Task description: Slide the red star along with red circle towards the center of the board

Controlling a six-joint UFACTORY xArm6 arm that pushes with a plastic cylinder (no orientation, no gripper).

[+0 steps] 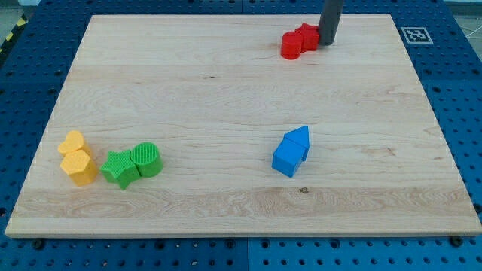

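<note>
Right, my tip [327, 44] is sitting at the view's top, right of centre, touching or just beside the right side of the red star [307, 38]. The red circle [291, 46] is pressing against the star's left side, slightly lower. There's no hand on this rig, only the rod, so nothing is apart, together or clamped on anything.

Both reds are lying near the top edge of the counter [226, 90], well apart from its centre.

Risks I'm seeing:
- the tip is standing on the pair's right, so a push from here is sending them towards the view's left along the top edge, not down to the centre
- contact is looking off-axis to the pair; the star could be pivoting round the circle and the two splitting
- star points are giving a poor flat face, so the tip may be slipping past one

The blue blocks [292, 150] are lying below, towards the view's bottom, near a straight downward path; overshooting could be knocking them.

Yellow blocks [77, 156] and green blocks [133, 164] are sitting far at lower left, out of harm
</note>
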